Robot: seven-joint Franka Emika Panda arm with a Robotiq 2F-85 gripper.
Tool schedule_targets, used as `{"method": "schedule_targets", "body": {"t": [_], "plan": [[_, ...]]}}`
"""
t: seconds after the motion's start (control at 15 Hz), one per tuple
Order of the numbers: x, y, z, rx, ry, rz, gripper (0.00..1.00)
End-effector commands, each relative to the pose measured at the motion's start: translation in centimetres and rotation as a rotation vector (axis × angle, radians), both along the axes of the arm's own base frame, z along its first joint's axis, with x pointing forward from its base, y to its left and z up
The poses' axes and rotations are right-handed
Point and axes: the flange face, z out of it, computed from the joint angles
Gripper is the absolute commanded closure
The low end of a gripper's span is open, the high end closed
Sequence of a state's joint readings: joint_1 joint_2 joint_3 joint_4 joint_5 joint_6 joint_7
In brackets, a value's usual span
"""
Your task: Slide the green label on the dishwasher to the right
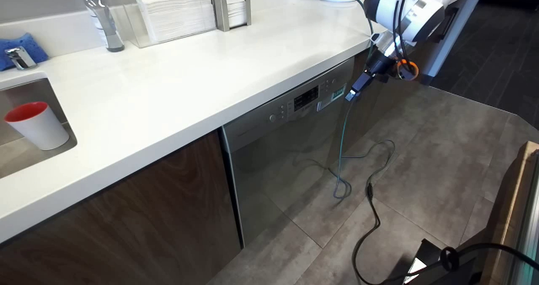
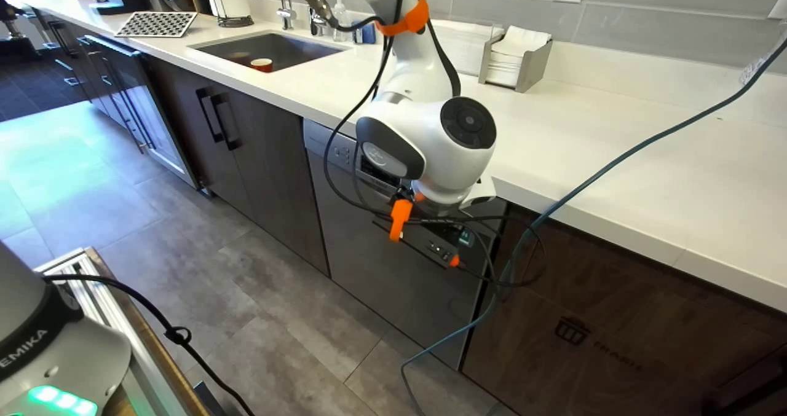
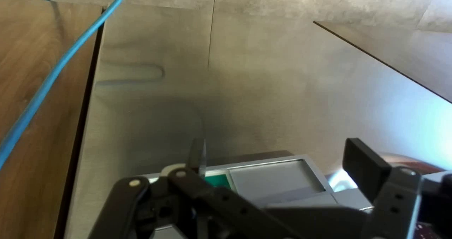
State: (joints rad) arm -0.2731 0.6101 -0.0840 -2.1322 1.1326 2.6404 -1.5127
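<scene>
The green label (image 1: 338,92) sits on the upper front of the dishwasher (image 1: 286,179), at about 3 o'clock of the dark display (image 1: 306,98) in an exterior view. As one faces the dishwasher, the green lies at the 3 o'clock end of its grey holder (image 3: 272,179), so the slide looks done or nearly done. If travel remains, the better contact would be a fingertip laid lightly at the label's 9 o'clock edge, then drawn toward 3, level with the holder and parallel to the front; heavy pressure might pry the holder loose.

The label's long axis appears to follow the holder's: roughly 8 to 2 o'clock in an exterior view, close to 9 to 3 in the wrist view, which stands upside down. Neither end visibly points, and any lettering is too small to read.

The end effector (image 3: 277,152) has its jaws spread, with nothing between them. One finger (image 3: 196,157) overlaps the label in the wrist view; whether it touches cannot be told.

Farther out, the white surface (image 1: 252,74) lies at 11 o'clock of the dishwasher, and a dark wood door (image 1: 130,213) between 8 and 9.
</scene>
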Motion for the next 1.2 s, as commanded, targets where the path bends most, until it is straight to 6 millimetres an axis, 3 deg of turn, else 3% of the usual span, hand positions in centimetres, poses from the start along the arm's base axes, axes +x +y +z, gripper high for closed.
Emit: {"method": "schedule_targets", "body": {"t": [0.0,0.73,1.13], "plan": [[1.1,-0.5,-1.5,0.027,-0.06,-0.016,0.0],[-0.6,-2.0,-2.1,0.064,-0.176,-0.075,0.0],[-0.6,-1.8,-3.0,0.115,-0.181,-0.055,0.0]]}}
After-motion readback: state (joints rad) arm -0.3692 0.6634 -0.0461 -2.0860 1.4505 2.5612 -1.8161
